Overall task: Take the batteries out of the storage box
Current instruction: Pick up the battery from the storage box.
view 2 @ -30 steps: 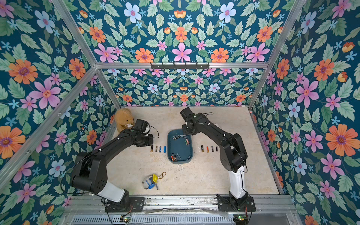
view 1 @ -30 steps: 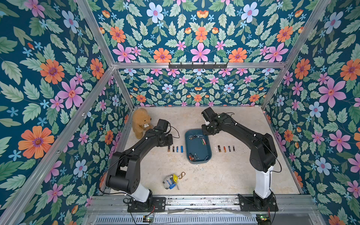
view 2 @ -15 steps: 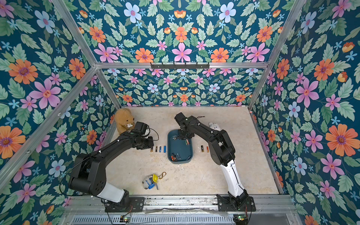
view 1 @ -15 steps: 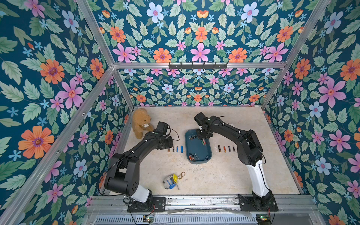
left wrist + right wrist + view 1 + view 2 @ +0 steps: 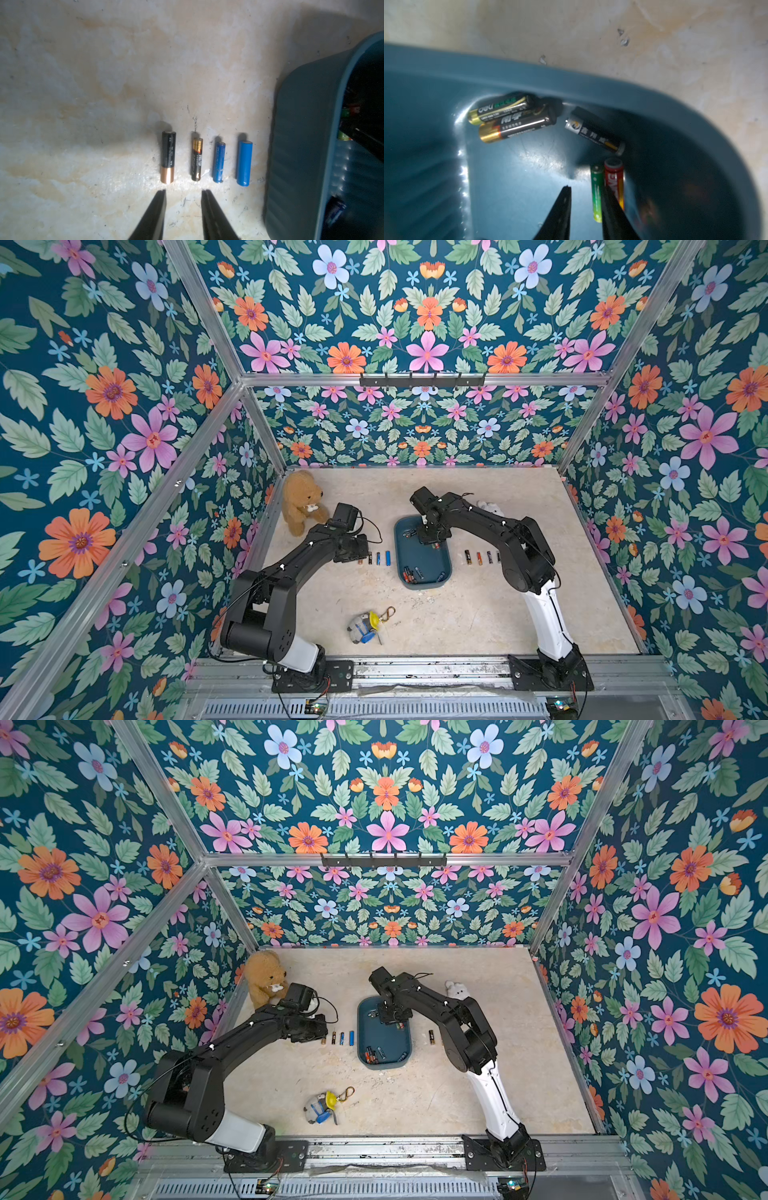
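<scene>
Around, floral walls [image 5: 424,315] enclose the stained tabletop [image 5: 457,622] and storage box [image 5: 422,559].

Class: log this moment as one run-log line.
left gripper: open, empty, beside four batteries on table | right gripper: open, over box near green battery | box: not emptied
</scene>
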Tool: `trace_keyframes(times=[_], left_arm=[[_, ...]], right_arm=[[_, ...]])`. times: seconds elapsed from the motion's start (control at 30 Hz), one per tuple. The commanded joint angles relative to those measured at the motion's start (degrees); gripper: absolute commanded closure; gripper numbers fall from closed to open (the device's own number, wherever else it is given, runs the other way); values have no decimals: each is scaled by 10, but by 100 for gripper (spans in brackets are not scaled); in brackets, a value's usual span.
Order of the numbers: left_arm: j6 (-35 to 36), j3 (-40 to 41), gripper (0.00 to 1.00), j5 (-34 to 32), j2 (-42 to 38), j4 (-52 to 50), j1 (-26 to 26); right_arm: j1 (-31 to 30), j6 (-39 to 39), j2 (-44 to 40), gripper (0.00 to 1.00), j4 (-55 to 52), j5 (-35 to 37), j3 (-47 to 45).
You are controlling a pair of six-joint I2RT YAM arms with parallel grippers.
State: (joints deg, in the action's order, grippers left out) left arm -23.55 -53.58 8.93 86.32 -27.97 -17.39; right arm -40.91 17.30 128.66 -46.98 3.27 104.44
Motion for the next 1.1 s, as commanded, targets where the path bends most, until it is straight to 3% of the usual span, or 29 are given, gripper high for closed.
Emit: trace_keyframes(times=[0.0,0.3,0.7,1.07], left_arm=[[2,1,65,5,-3,5,0],[2,3,65,8,-1,6,-1],[2,-4,65,7,-5,0,0],[-2,-10,65,4,-10,-8,-1]], right_arm=[[-2,9,9,69,-19,11,4],[-5,11,20,70,-21,-4,5],[-6,8,13,81,-15,-17,6],[-6,12,-18,83,-3,-33,6]])
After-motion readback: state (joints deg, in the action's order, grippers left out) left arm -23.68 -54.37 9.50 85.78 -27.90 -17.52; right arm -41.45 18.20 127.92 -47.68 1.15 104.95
